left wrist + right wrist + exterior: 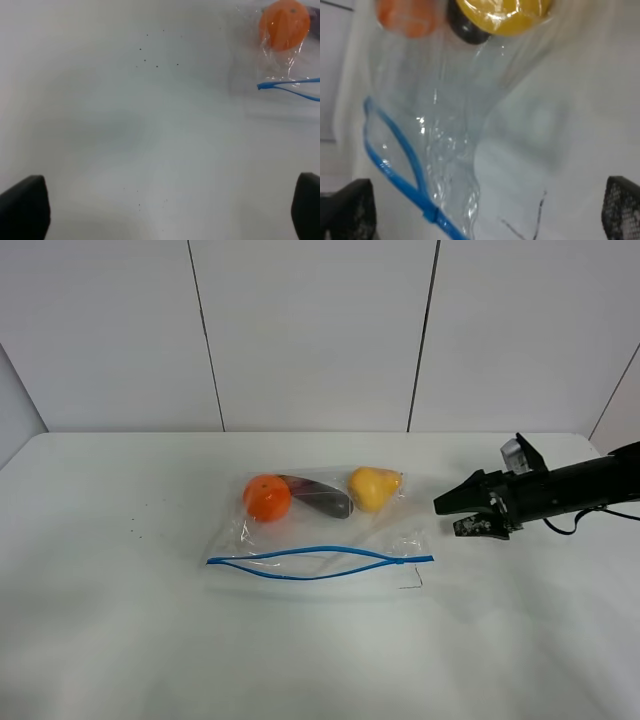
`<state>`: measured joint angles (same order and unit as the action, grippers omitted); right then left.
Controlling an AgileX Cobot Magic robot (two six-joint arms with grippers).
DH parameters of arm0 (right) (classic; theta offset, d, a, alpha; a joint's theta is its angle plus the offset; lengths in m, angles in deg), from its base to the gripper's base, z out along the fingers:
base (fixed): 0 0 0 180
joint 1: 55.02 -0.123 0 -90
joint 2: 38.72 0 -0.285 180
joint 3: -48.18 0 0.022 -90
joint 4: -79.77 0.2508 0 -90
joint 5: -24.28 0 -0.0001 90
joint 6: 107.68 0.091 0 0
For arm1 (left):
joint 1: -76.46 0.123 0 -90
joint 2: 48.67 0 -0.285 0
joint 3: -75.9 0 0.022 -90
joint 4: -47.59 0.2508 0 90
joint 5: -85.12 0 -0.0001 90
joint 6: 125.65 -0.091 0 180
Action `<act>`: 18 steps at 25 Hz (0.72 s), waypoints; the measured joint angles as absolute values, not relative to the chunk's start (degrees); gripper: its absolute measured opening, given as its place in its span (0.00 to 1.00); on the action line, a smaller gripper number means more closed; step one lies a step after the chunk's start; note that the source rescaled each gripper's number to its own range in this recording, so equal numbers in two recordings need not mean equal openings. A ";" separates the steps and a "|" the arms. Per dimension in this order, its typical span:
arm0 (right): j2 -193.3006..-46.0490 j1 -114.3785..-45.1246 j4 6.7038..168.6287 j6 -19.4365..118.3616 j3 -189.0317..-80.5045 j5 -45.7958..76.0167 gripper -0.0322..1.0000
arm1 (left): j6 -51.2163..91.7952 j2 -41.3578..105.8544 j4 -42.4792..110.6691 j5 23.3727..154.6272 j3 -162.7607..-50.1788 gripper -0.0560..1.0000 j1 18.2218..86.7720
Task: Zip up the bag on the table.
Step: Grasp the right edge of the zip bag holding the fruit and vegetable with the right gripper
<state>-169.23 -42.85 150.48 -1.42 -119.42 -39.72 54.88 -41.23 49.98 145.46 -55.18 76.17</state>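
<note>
Unzipped bag [310, 538], three fruits [322, 498] inside; left end effector [160, 210], right end effector [452, 516] spread.

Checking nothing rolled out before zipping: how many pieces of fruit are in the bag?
3, all inside the bag: orange fruit at the left of the high view, yellow fruit at the right, purple fruit between them. Another could hide behind these, though none shows.

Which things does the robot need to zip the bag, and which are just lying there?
For the job: bag, blue zipper strip, right gripper, table.
Just there: orange fruit, purple fruit, yellow fruit inside the bag; dark specks.
</note>
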 joint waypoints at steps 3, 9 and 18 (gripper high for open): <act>-169.28 -45.74 150.96 -1.24 -119.42 -38.88 1.00 | 54.88 -41.23 49.98 145.46 -55.18 1.00 76.17; -170.63 -48.46 154.02 -0.53 -119.42 -39.59 1.00 | 54.88 -41.23 49.98 145.46 -55.18 1.00 76.17; -175.76 -50.29 158.13 -0.21 -119.46 -42.39 1.00 | 54.88 -41.27 49.98 145.57 -55.18 1.00 76.17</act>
